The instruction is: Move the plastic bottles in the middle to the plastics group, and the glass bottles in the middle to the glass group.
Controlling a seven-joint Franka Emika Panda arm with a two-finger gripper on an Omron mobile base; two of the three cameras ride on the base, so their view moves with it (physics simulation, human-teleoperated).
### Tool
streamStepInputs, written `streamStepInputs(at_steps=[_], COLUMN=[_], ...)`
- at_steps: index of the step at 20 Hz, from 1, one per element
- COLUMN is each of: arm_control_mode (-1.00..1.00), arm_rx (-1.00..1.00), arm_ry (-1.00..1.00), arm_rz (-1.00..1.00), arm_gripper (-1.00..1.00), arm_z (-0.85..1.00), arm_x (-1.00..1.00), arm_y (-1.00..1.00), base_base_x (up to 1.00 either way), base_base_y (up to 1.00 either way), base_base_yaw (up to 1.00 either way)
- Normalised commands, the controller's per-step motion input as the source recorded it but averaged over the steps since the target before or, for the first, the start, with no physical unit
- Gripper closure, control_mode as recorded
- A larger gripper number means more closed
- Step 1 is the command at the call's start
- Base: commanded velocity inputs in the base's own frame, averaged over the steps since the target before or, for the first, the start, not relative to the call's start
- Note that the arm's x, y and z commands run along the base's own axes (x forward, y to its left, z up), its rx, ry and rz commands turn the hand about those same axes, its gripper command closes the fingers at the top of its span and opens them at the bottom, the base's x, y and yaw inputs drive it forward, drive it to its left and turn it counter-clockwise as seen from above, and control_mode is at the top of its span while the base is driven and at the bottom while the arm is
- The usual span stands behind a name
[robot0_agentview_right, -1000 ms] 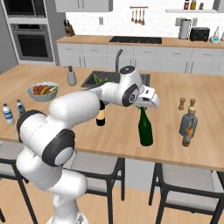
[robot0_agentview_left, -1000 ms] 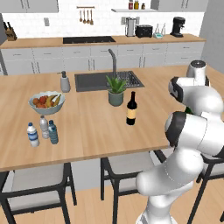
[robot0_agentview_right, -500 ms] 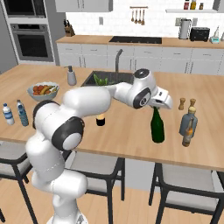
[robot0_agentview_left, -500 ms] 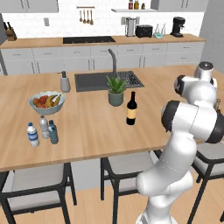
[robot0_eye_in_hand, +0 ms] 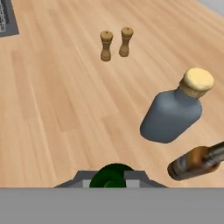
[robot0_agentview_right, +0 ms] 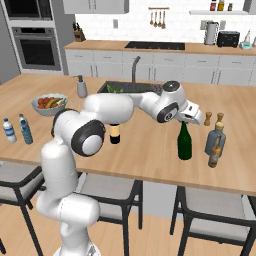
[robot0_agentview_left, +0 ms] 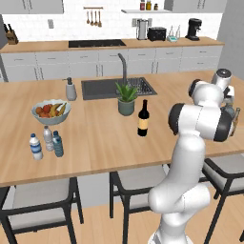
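Observation:
The dark green wine bottle (robot0_agentview_right: 185, 144) stands upright on the island, its neck held in my shut gripper (robot0_agentview_right: 186, 121). In the hand view its round green top (robot0_eye_in_hand: 114, 176) sits between the fingertips of my gripper (robot0_eye_in_hand: 114, 178). Just right of it are the squat blue-grey bottle (robot0_agentview_right: 216, 141) (robot0_eye_in_hand: 171, 114) and the slim brown bottle (robot0_agentview_right: 214, 157) (robot0_eye_in_hand: 197, 162). The near-black labelled wine bottle (robot0_agentview_left: 143, 119) stands mid-island by the plant. The blue-capped plastic bottle (robot0_agentview_left: 57, 144) stands beside the blue-labelled white bottle (robot0_agentview_left: 35, 147) and the greyish one (robot0_agentview_left: 47, 138).
Two wooden shakers (robot0_agentview_right: 214, 119) (robot0_eye_in_hand: 115, 43) stand behind the glass bottles. A potted plant (robot0_agentview_left: 126, 99), sink (robot0_agentview_left: 107, 87), soap dispenser (robot0_agentview_left: 70, 89) and fruit bowl (robot0_agentview_left: 50, 111) occupy the island's far side. Stools line the near edge.
My gripper has carried the green bottle to the right along the island, closer to the squat and brown bottles. The arm has stretched further right.

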Motion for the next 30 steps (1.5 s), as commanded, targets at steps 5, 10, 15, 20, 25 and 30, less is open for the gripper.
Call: streamStepInputs(at_steps=[5, 10, 15, 20, 25, 30], arm_control_mode=[-1.00, -1.00, -1.00, -1.00, -1.00, -1.00], arm_rx=[0.00, 0.00, 0.00, 0.00, 0.00, 0.00], arm_ry=[0.00, 0.00, -0.01, 0.00, 0.00, 0.00], arm_rz=[-0.03, 0.00, 0.00, 0.00, -0.01, 0.00], arm_gripper=[1.00, 1.00, 1.00, 1.00, -1.00, -1.00], arm_z=[-0.09, -0.17, -0.33, -0.38, -0.48, -0.35], arm_x=[0.30, 0.29, 0.15, 0.13, -0.06, -0.08], arm_y=[-0.29, -0.26, -0.20, -0.21, 0.00, 0.04], base_base_x=[0.00, 0.00, 0.00, 0.00, 0.00, 0.00], base_base_y=[0.00, 0.00, 0.00, 0.00, 0.00, 0.00], base_base_yaw=[0.00, 0.00, 0.00, 0.00, 0.00, 0.00])
